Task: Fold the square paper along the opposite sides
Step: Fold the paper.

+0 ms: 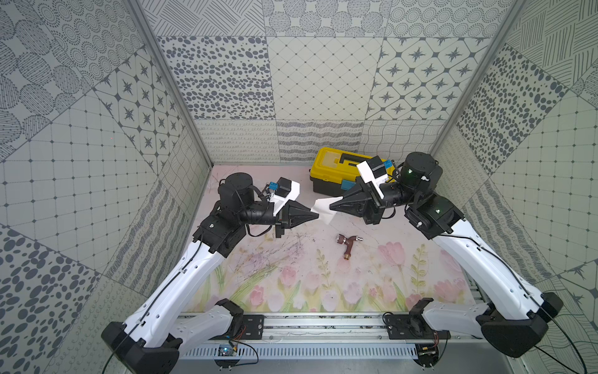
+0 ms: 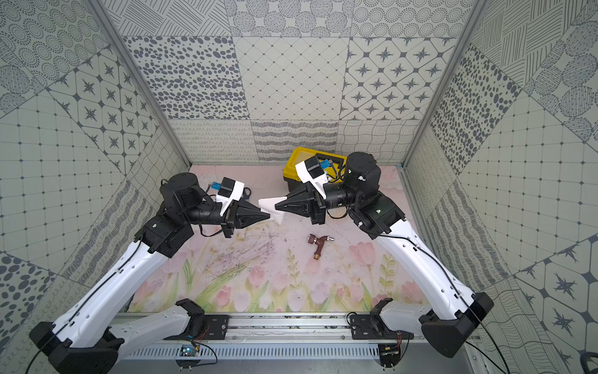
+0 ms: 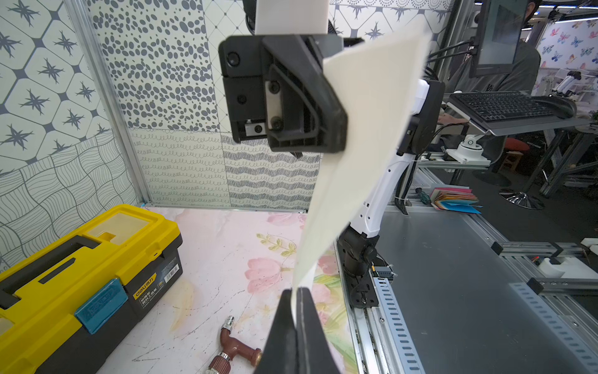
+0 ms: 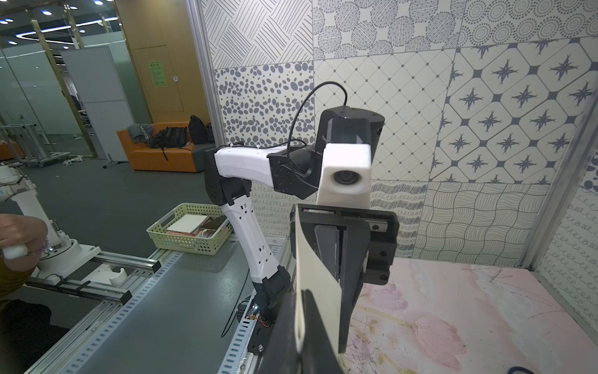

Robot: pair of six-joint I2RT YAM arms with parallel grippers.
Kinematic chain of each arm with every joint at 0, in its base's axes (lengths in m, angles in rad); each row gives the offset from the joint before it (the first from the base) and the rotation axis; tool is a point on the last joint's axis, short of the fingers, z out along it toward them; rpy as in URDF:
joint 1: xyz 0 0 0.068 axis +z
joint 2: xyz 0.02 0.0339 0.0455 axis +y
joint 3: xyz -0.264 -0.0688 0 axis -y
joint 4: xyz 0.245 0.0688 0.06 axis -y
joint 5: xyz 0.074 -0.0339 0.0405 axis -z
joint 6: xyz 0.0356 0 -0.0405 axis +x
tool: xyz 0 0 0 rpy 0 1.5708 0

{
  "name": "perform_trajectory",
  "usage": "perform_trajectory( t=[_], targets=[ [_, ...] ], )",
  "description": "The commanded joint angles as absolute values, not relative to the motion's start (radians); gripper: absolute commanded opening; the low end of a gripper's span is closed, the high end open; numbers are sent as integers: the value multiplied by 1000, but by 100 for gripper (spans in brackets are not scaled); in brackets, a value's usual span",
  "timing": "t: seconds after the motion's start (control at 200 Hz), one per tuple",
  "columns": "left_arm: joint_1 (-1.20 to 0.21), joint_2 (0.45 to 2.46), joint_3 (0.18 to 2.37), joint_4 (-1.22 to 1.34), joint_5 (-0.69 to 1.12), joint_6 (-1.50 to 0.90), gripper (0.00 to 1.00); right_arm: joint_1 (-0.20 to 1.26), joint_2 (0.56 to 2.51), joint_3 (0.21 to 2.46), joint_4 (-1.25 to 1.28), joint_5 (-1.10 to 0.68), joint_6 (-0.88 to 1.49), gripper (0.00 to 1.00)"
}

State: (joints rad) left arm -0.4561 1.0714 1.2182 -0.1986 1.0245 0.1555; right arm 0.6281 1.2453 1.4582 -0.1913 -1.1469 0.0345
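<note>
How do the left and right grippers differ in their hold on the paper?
The left gripper pinches the square paper near a corner; the right gripper grips farther along, with sheet showing either side of its tip. The right gripper is closer to the yellow toolbox than the left gripper. Both are shut on the paper, held off the mat.

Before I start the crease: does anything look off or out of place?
The square paper hangs in mid-air, pinched by both the left gripper and right gripper, and it bows instead of lying flat. A brown tap lies loose on the mat nearby, with dark scribble marks beside it.
</note>
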Motion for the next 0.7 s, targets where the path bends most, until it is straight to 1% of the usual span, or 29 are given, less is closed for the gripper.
perform_trajectory(
  t=[0.0, 0.32, 0.46, 0.62, 0.695],
  targets=[
    [-454, 1053, 1220, -173, 1050, 147, 0, 633, 1248, 1462, -197, -1100, 19, 6],
    [-454, 1033, 1212, -159, 1064, 137, 1, 633, 1257, 1478, -247, -982, -4, 5],
    [-454, 1030, 1212, -158, 1067, 133, 2, 632, 1260, 1480, -257, -958, -9, 5],
    [-454, 1023, 1212, -168, 1062, 141, 4, 633, 1259, 1482, -260, -942, -13, 5],
    [-454, 1020, 1212, -180, 1060, 148, 7, 632, 1256, 1481, -261, -932, -17, 5]
  ],
)
